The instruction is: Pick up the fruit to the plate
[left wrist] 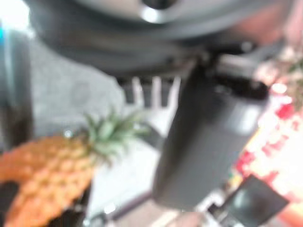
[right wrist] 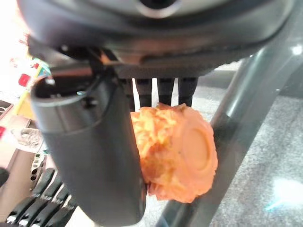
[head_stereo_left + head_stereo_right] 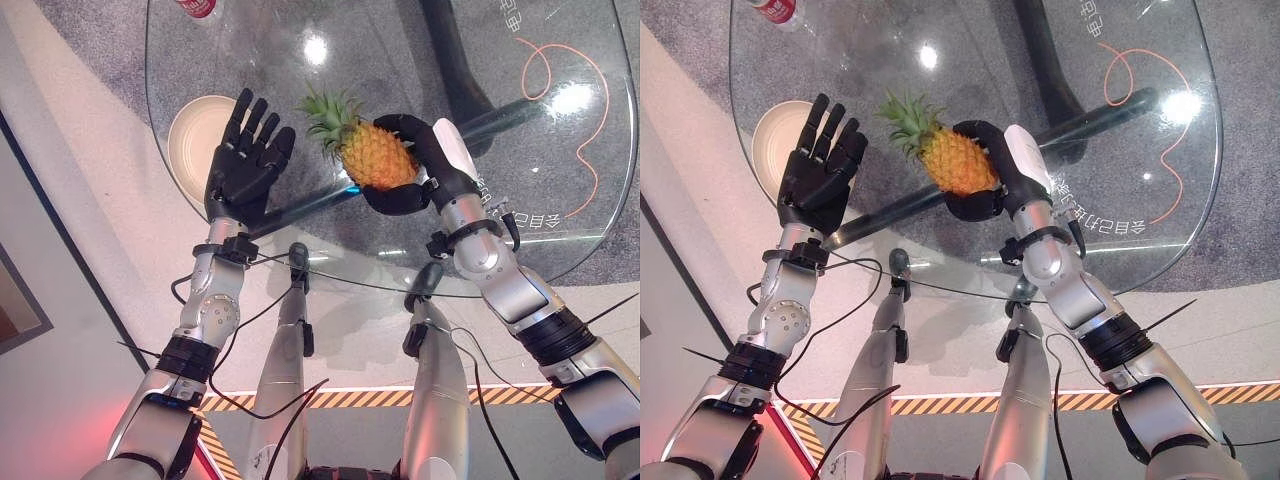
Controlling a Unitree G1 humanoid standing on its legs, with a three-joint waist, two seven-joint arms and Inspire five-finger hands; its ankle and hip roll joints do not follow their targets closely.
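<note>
The plate (image 3: pixel 195 140) lies at nine o'clock; the right hand (image 3: pixel 425 165) wraps the pineapple (image 3: pixel 375 155) above the tabletop (image 3: pixel 560 130); the left hand (image 3: pixel 245 160) is spread over the plate.

Round glass table (image 3: pixel 560 150) on dark base. White plate (image 3: pixel 190 135) rests at table's left edge; red-capped bottle (image 3: pixel 197 8) stands near far rim. Orange line (image 3: pixel 580 90) curls on table's right side.

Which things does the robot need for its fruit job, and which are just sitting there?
Needed: pineapple, held in the right hand; plate, beside the open left hand.

Just sitting there: bottle at the far edge of the glass table.
</note>
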